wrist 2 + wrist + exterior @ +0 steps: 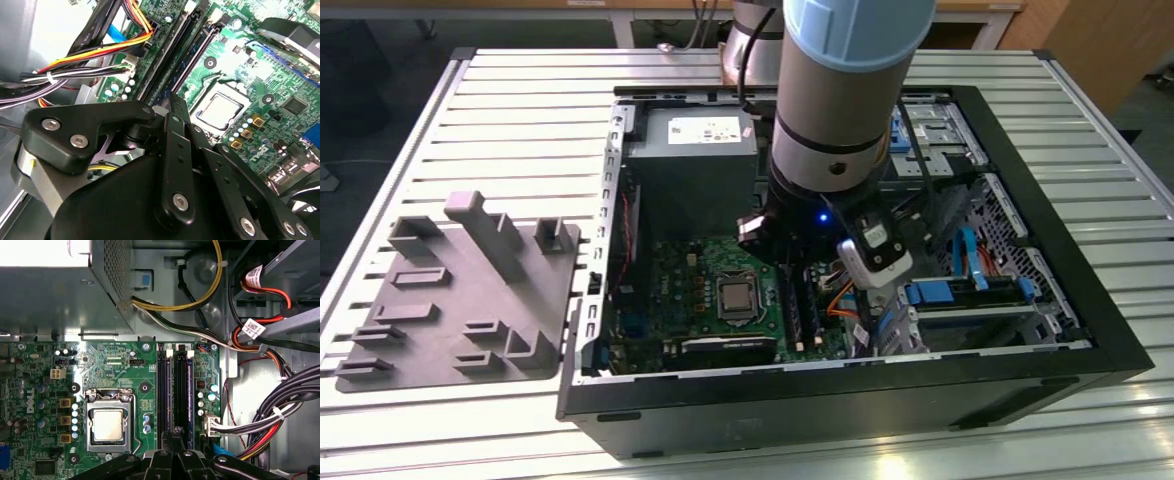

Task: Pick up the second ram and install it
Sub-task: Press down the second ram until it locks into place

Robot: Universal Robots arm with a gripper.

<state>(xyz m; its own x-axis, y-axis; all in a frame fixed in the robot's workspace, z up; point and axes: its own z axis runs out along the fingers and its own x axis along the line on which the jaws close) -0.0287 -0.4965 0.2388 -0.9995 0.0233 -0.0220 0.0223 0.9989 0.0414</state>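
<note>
Exterior view: shows an open computer case (1067,330) lying on a slatted metal bench (520,110), with the arm (841,90) reaching down into it over the green motherboard (707,270). Shows also a grey holder tray (454,300) on the bench at the exterior view's left, just beside the case and apart from the arm, and a grey power supply (694,160) in the far part of the case.

In both wrist views: looks down past the black jaws onto the board. Jaws drawn together, no gap between the tips, nothing carried clear of the board. Tips sit low over the near end of the memory slots, beside the processor socket (107,425).

Second ram (189,390) (200,50): dark blue, on edge in a long black slot, running straight away from the jaws. Not possible to tell whether fully seated, or whether the tips touch its end. Another stick (170,390) stands in a neighbouring slot, parallel and just beside, on the socket's side.

On the far side of the slots from the socket: bundled cables (280,405), black, red, yellow and white, running past the board's edge, with a white plug (212,422) just beside the slots
</note>
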